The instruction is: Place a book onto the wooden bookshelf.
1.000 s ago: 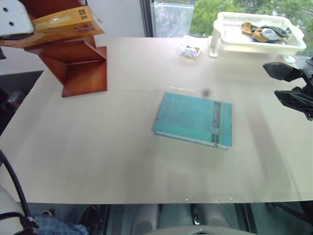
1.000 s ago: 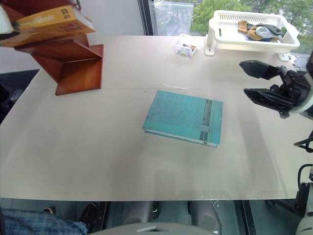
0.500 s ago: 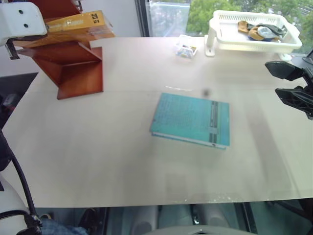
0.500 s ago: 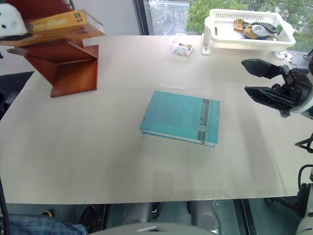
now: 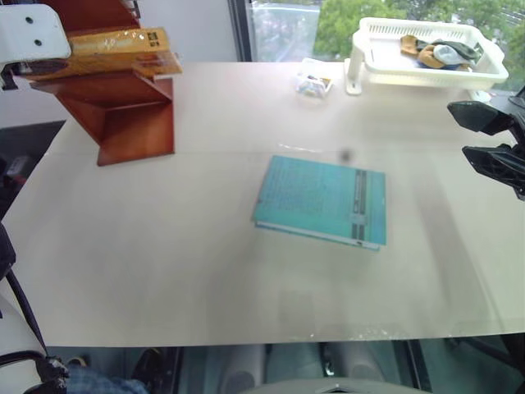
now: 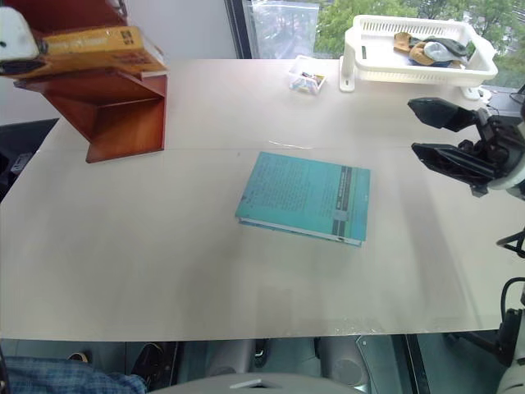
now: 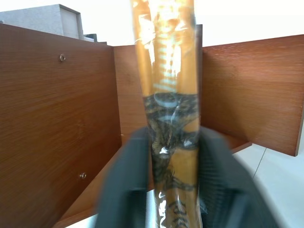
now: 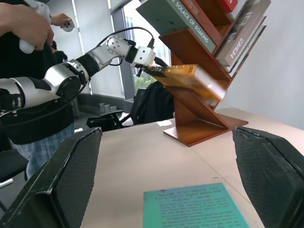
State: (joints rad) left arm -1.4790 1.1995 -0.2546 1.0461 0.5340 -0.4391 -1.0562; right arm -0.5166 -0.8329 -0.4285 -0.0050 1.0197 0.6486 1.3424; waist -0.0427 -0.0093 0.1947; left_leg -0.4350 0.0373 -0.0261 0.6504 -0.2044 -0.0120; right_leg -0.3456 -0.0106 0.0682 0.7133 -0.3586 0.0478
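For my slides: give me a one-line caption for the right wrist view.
Left gripper at one end of the orange-yellow book on a tier of the slanted wooden bookshelf; teal book flat on the table.

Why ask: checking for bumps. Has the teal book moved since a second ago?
No. The teal book keeps its distance from the wooden bookshelf.

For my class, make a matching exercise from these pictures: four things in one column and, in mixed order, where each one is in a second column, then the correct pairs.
Things:
1. orange-yellow book
2. teal book
3. white basket
4. right gripper

Places:
A. lying flat mid-table
B. at the table's far right corner
C. on a tier of the wooden bookshelf
D. open above the table's right edge

Pairs: 1-C, 2-A, 3-B, 4-D
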